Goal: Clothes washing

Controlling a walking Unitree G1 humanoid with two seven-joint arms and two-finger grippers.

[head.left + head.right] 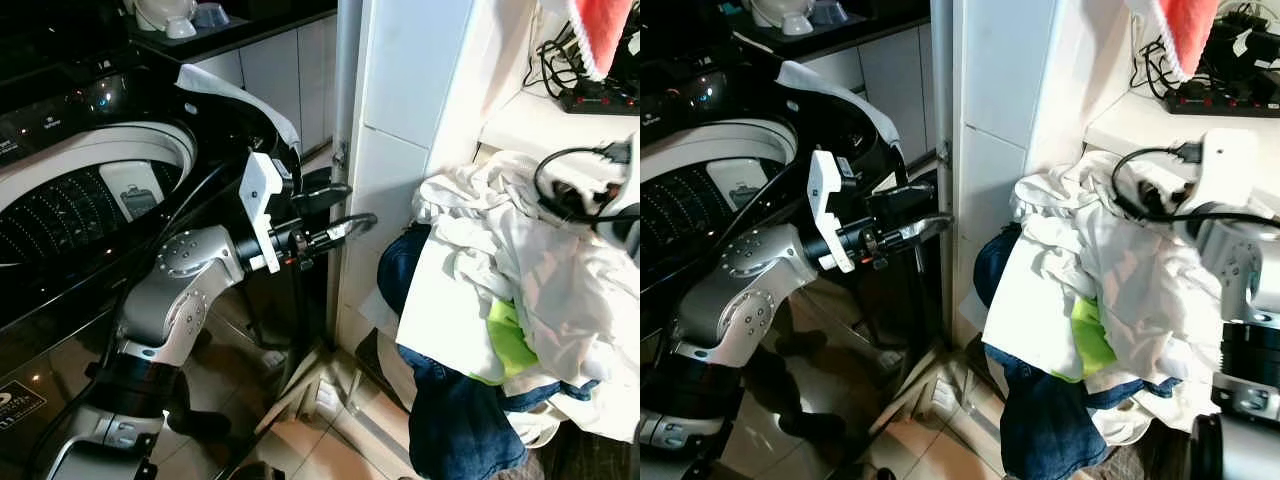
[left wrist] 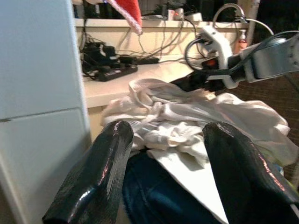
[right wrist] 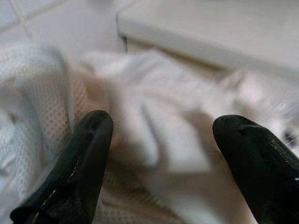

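The laundry pile (image 1: 500, 290) lies heaped to the robot's right, under the edge of a white shelf (image 1: 520, 125) and against the white tiled wall (image 1: 400, 150). On top are white garments (image 1: 1110, 260), some of open mesh cloth; under them a bright green piece (image 1: 1092, 340) shows, and dark blue jeans (image 1: 1040, 420) hang down at the front toward the floor.

I judge the white pieces to be light, soft and limp, so they will sag and stretch when lifted, and one piece may drag another with it. The jeans look heavier and thicker. A good place to take hold is a raised fold of the white mesh at the top of the pile, where the cloth bunches.

The right gripper (image 3: 159, 154) is just above that white cloth, its two fingers wide apart and holding nothing. The left gripper (image 1: 335, 212) is held out in front of the washing machine (image 1: 90, 200), near the wall, with its fingers also apart and empty.

The washing machine stands at the robot's left with its lid up. The drum (image 1: 70, 215) looks dark, and I see no clothes in the visible part of it.

On the shelf lie a power strip (image 1: 1220, 100) and cables, close to the pile.
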